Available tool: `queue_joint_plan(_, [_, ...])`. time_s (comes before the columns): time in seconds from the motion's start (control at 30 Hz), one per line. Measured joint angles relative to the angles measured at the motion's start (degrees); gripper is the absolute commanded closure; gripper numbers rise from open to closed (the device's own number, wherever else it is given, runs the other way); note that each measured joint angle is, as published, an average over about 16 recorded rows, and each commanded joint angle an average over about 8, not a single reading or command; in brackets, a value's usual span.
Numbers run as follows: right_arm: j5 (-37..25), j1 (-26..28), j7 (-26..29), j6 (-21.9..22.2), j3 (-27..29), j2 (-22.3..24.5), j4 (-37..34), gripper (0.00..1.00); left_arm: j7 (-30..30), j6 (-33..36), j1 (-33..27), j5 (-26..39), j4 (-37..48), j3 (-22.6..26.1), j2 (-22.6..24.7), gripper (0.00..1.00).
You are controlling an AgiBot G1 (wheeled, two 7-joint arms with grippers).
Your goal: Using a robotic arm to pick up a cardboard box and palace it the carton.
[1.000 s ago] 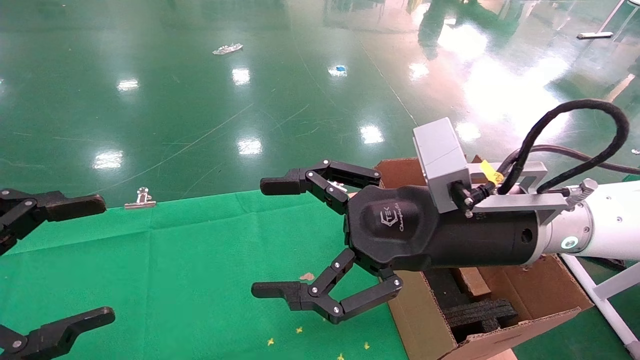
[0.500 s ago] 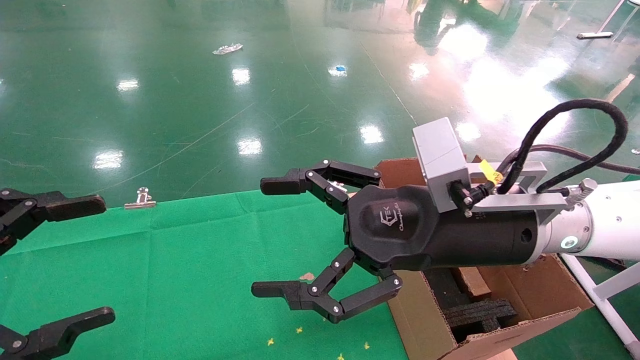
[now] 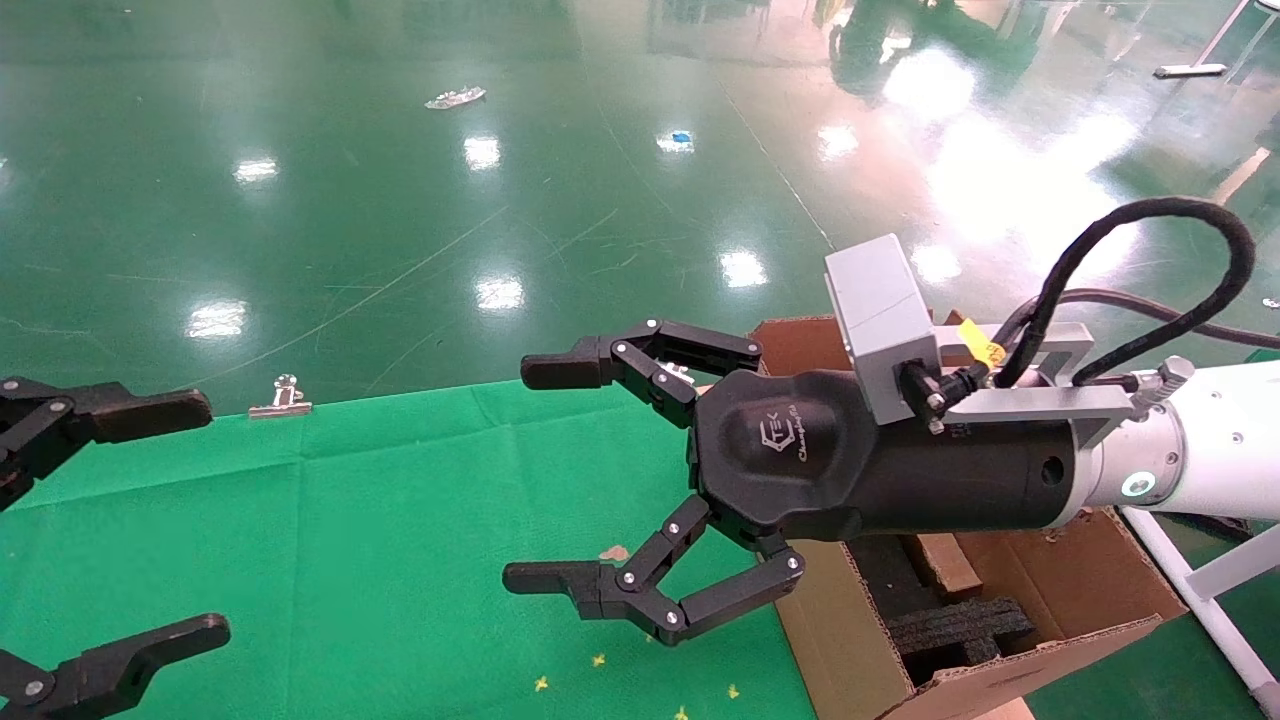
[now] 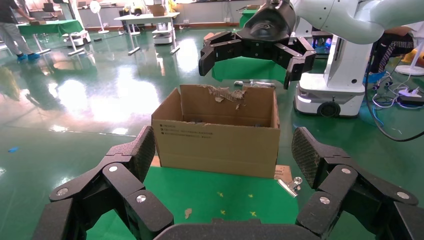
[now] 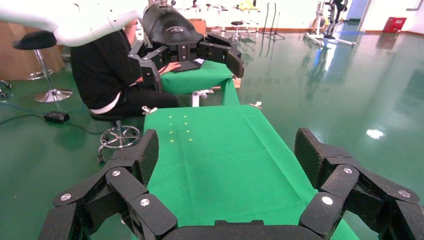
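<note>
The carton [image 3: 1050, 600] stands open at the table's right end, with black foam inserts [image 3: 960, 625] inside; its printed side [image 4: 215, 145] also fills the middle of the left wrist view. A slim reddish-brown cardboard box [image 3: 945, 562] stands among the foam, partly hidden under my right arm. My right gripper [image 3: 540, 475] hovers open and empty over the green cloth just left of the carton, and appears above the carton as the right gripper [image 4: 250, 55] in the left wrist view. My left gripper [image 3: 200, 520] is open and empty at the table's left edge.
The table wears a green cloth [image 3: 350, 520] with small yellow marks [image 3: 600, 660] near the front. A metal clip [image 3: 282, 398] holds its far edge. A cardboard scrap [image 3: 614, 552] lies near the carton. Glossy green floor surrounds the table, and a person sits beyond the left end.
</note>
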Motion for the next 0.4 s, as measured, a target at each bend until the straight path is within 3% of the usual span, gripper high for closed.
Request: queue_joint_plan(0.4, [0.0,0.01,0.0,0.0,-0.01,0.0,-0.01,0.0,0.0,0.0,0.0,0.0,0.0,0.0,0.0,0.0])
